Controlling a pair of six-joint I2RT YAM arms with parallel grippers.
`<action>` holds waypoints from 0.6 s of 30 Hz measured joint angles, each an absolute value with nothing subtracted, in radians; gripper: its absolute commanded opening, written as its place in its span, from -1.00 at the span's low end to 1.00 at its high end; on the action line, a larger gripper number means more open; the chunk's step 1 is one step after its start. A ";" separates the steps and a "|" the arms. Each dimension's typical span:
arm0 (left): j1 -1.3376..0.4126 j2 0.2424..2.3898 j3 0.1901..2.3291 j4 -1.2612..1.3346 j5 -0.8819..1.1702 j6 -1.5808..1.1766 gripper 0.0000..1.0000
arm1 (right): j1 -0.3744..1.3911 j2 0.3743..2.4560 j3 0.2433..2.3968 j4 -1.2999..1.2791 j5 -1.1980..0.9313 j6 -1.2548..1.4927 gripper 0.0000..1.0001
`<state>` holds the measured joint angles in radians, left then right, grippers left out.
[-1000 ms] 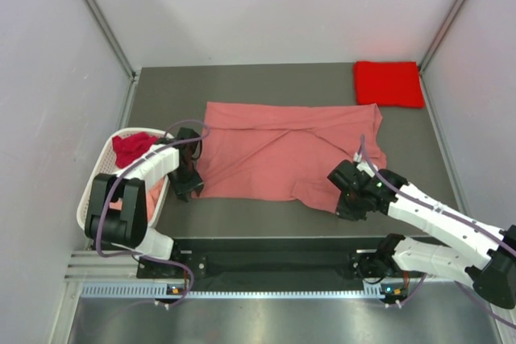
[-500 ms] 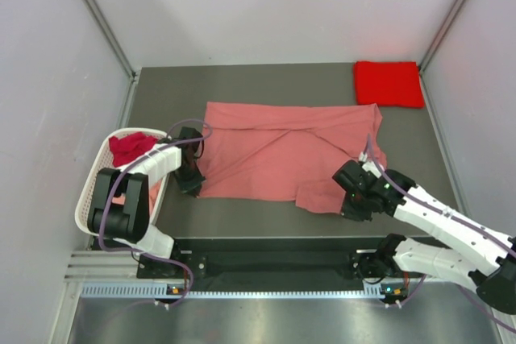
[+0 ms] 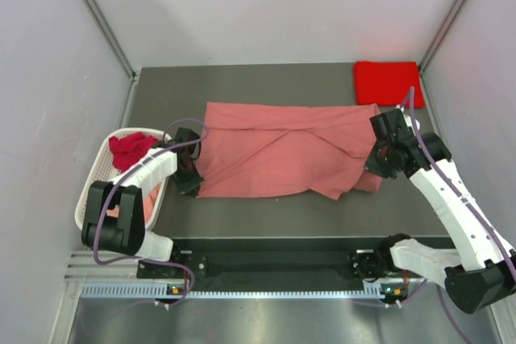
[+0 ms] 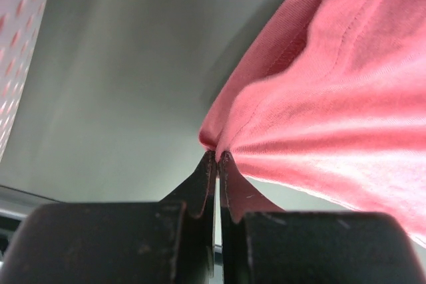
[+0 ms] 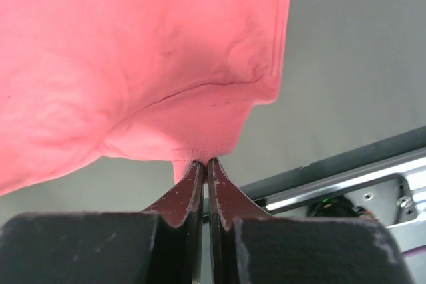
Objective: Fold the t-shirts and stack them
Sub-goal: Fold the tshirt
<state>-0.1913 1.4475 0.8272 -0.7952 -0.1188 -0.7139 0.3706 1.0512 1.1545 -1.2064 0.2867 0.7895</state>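
worktop (image 3: 266,82): dark grey, walled on its left, far and right sides; a bare strip runs along the far edge and a narrower one along the near edge
salmon pink t-shirt (image 3: 274,155): spread across the middle of the worktop, partly folded over itself, left edge near the basket, right end close to the worktop's right edge
left pincer (image 4: 217,156): closed on the salmon pink t-shirt's near left corner, low over the worktop
right pincer (image 5: 205,161): closed on a pinch of cloth at the salmon pink t-shirt's right end
bright red t-shirt (image 3: 389,84): folded into a rectangle in the far right corner
basket (image 3: 95,173): white, slotted, at the worktop's left edge, crossed by the left arm
dark crimson t-shirt (image 3: 131,149): bunched inside the basket's far end
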 measured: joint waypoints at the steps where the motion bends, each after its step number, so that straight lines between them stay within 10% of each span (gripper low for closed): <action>1: -0.191 1.439 0.828 -0.800 -0.116 -0.719 -1.00 | 0.358 1.057 1.167 -1.207 0.287 0.768 -1.00; 18: -0.191 1.389 0.852 -0.862 -0.130 -0.757 -1.00 | 0.284 0.920 1.049 -1.317 0.210 0.659 -1.00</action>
<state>-0.1913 1.3891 0.8524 -0.8619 -0.1303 -0.7574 0.2844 0.9199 1.0492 -1.3167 0.2104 0.6590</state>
